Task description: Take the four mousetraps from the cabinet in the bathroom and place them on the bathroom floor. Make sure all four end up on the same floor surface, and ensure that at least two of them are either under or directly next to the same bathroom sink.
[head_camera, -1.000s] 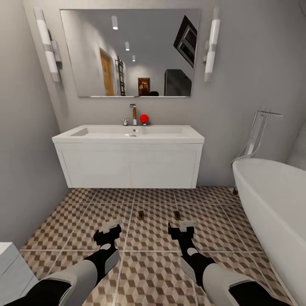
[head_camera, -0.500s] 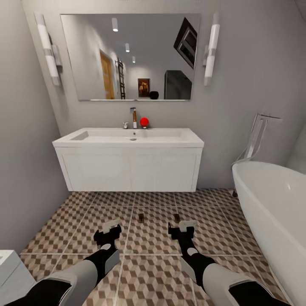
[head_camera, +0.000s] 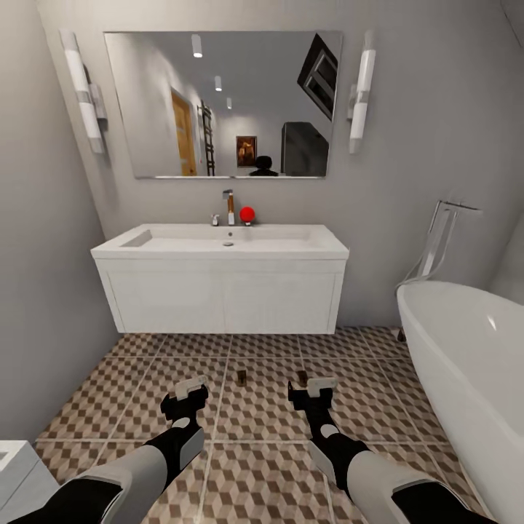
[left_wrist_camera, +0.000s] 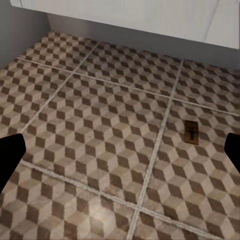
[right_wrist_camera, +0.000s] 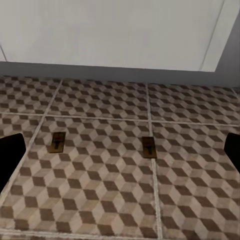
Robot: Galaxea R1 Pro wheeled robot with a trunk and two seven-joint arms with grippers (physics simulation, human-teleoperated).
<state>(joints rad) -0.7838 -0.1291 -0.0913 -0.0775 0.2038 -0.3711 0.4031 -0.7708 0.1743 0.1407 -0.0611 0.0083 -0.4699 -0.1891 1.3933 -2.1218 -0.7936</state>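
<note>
Two mousetraps (head_camera: 241, 376) (head_camera: 300, 378) lie flat on the cube-pattern bathroom floor (head_camera: 262, 429), just in front of the white wall-hung sink (head_camera: 218, 291). My left gripper (head_camera: 191, 389) hovers open above the tiles, short of and left of the first trap. My right gripper (head_camera: 313, 387) is open too, above the floor and short of the second trap. The left wrist view has one mousetrap (left_wrist_camera: 191, 132) ahead between the black fingertips (left_wrist_camera: 10, 155). In the right wrist view both traps (right_wrist_camera: 58, 141) (right_wrist_camera: 148, 147) lie below the sink front (right_wrist_camera: 115, 30). The cabinet and the other traps are out of view.
A white oval bathtub (head_camera: 466, 349) with a chrome filler (head_camera: 440, 233) takes up the right side. On the sink stand a faucet (head_camera: 228, 204) and a red ball (head_camera: 247, 213), under a wall mirror (head_camera: 222, 102). A white unit (head_camera: 14, 466) sits at the lower left by the grey wall.
The whole view has shifted: sink and floor sit a little lower in the picture, and a dark reflection has risen in the mirror. Both arms and the two traps keep their places.
</note>
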